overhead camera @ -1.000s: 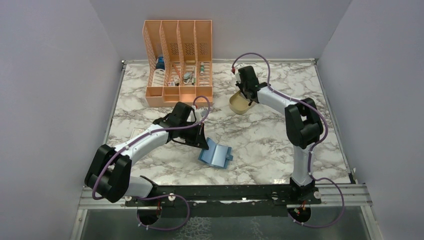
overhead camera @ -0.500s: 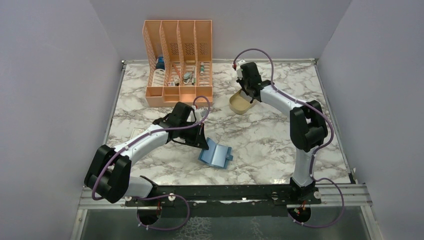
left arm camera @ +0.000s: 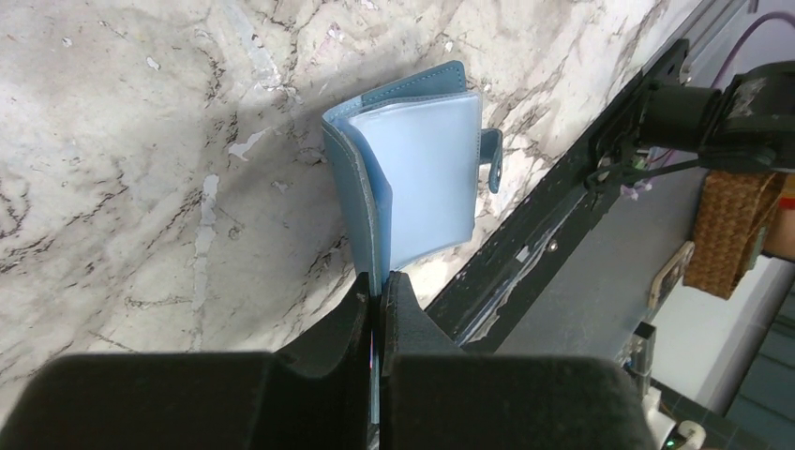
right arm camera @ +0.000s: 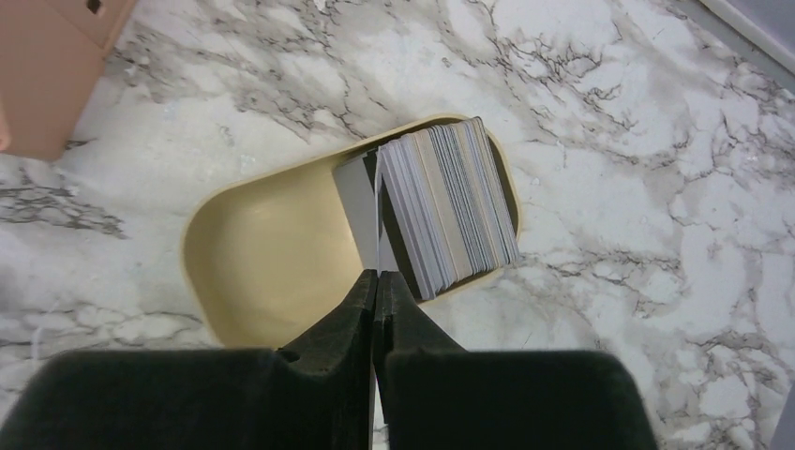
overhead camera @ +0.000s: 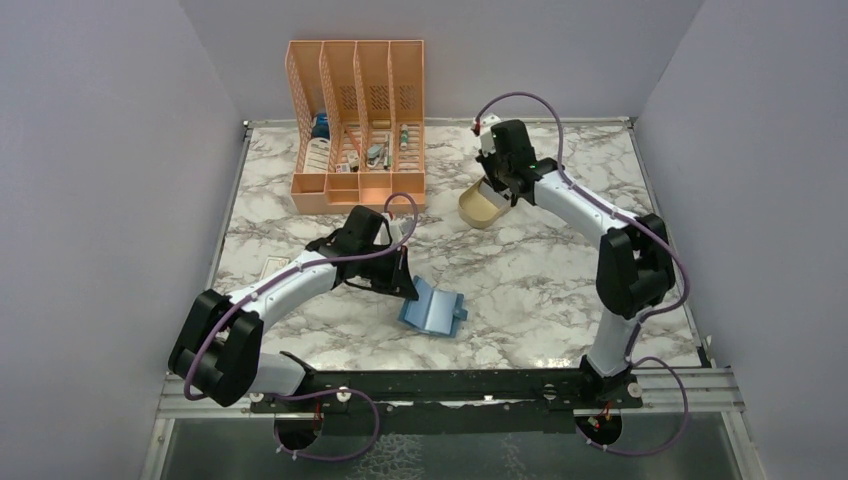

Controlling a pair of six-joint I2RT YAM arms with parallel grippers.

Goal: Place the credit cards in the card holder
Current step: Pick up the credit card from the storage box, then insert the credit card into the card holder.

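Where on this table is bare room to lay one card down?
Bare table lies between the beige tray and the card holder, and right of the holder up to the edge. Crowded: around the orange rack, and where the left gripper pinches the holder.

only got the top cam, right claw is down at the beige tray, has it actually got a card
Observer: Yes. In the right wrist view, the right claw is shut on a single one of the credit cards.
Operator: are the rest lying flat
Observer: No, they stand on edge, packed at one end of the tray.
Operator: what's the left claw gripping
Observer: The left claw is shut on the edge of one teal cover of the card holder, with the pale inner sleeves showing.
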